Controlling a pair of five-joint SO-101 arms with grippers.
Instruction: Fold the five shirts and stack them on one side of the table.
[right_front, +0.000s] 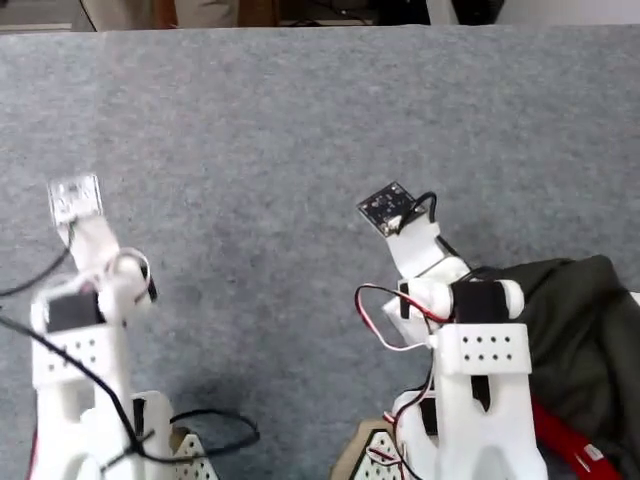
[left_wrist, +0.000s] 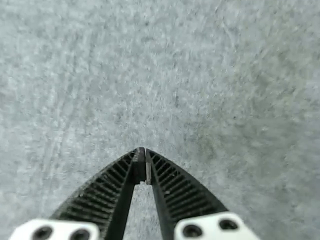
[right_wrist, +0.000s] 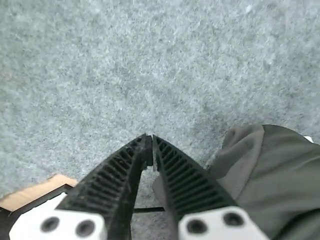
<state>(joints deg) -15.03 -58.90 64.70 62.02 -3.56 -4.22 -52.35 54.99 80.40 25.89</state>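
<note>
Left arm (right_front: 85, 300) stands at the table's (right_front: 300, 110) near edge on the left, right arm (right_front: 455, 320) right of centre, side by side and well apart. A crumpled shirt (right_front: 575, 320) lies on the table just right of the right arm. The right gripper (right_wrist: 150, 145) hangs over the table beside the shirt's edge, with the left gripper (left_wrist: 141, 156) over the table far from it.

dark shirt (right_front: 585, 320): one, dark olive-grey, plain cloth with no print to be seen
state: unfolded, crumpled into a loose heap (soft creases all over)
pose: lies slumped on the grey worktop (right_front: 300, 130), with a rounded lobe of cloth bulging toward the worktop's middle
place: right side of the worktop, by its near edge; the cloth runs past the high view's right edge
</note>
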